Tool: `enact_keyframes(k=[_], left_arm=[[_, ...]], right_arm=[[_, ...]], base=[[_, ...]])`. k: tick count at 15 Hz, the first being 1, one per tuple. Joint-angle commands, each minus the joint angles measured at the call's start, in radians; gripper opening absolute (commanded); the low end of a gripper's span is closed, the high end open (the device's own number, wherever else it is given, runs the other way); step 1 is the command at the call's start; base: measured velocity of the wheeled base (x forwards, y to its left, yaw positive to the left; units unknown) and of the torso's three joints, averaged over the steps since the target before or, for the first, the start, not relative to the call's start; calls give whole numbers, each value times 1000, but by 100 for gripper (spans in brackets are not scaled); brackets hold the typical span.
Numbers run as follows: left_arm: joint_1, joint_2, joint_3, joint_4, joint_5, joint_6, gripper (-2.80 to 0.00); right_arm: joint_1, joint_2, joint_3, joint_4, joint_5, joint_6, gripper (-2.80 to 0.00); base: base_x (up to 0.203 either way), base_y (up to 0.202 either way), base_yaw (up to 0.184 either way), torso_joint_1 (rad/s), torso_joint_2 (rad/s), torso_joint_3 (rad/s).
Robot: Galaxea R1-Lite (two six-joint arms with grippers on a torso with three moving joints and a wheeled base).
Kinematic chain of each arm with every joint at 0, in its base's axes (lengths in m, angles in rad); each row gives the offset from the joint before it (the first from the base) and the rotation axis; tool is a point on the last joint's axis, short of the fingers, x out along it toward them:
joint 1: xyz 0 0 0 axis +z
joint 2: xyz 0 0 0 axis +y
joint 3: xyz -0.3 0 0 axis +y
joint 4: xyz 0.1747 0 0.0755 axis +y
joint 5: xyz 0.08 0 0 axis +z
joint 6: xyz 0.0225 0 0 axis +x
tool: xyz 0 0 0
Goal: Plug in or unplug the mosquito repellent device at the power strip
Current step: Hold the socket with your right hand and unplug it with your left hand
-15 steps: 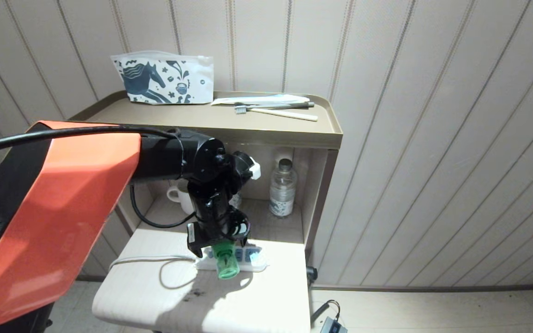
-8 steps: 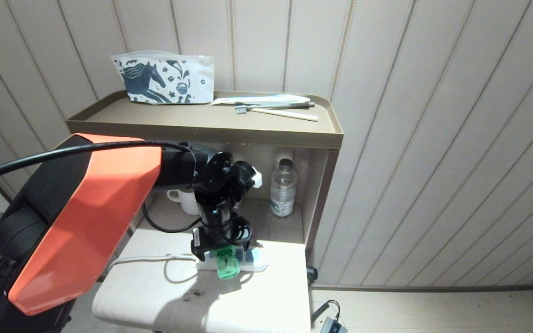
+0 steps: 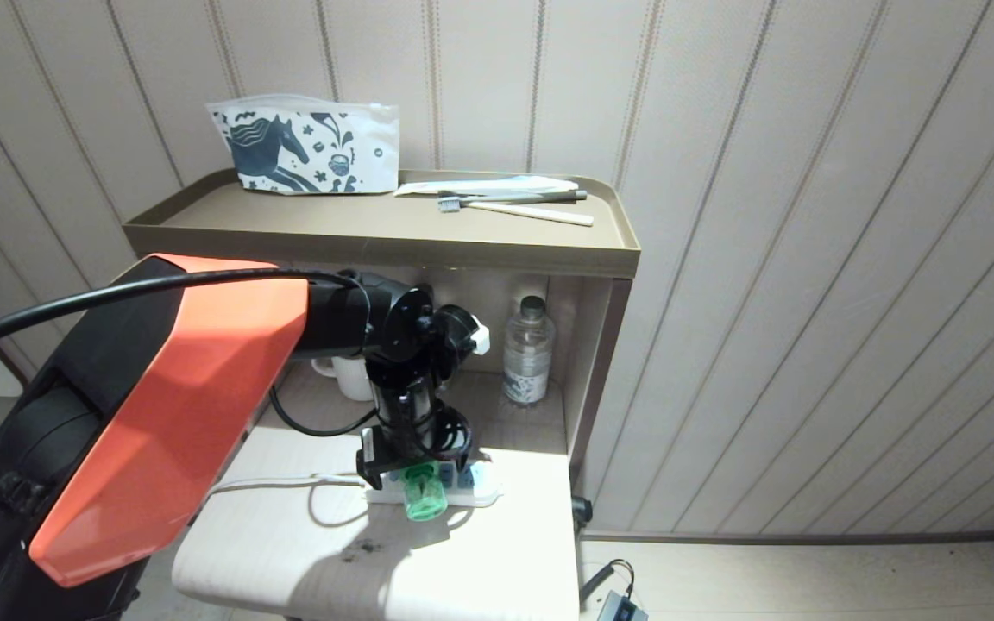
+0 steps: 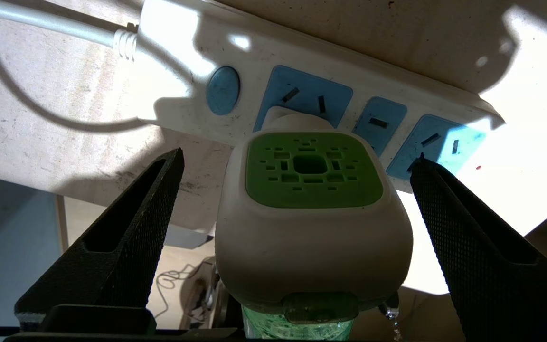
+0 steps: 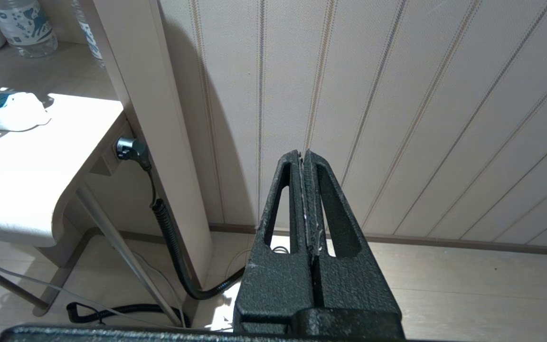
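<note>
The left gripper (image 4: 297,247) hangs wide open around, not touching, the green-and-white mosquito repellent device (image 4: 312,213), seated in the long white, blue-socketed power strip (image 4: 302,90) on the pale worktop (image 3: 462,569), apparently letting the socket hold it.

No readable text, brand or number shows anywhere. The pouch (image 3: 307,148) bears only drawings. The water bottle (image 3: 527,352) label is illegible.

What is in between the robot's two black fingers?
In the left wrist view, the mosquito repellent device, plugged into the power strip, sits between the left gripper's open fingers, with a gap on each side.
</note>
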Motion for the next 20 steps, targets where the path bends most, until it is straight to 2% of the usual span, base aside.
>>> enact_keyframes(k=[1,2,9,11,14,17,20], left_arm=[[0,-4,0,4,2,-5,0],[0,-4,0,4,1,-5,-280],[0,4,0,-10,-2,-3,-280],[0,-11,2,1,-21,8,-280],[-3,-36,2,4,-28,9,-280],[-18,-45,2,4,-28,11,-280],[-25,-42,3,6,-28,9,-280]], right_arm=[[1,1,0,0,0,0,-280],[1,1,0,0,0,0,-280],[1,1,-1,1,0,-1,-280],[2,-2,-6,8,3,-2,-280],[2,18,-87,60,17,-4,-280],[3,127,-311,213,127,-3,-280],[5,280,-406,261,249,-2,-280]], base=[[0,0,0,0,0,0],[0,0,0,0,0,0],[0,0,0,0,0,0],[0,0,0,0,0,0],[0,0,0,0,0,0],[0,0,0,0,0,0],[0,0,0,0,0,0]])
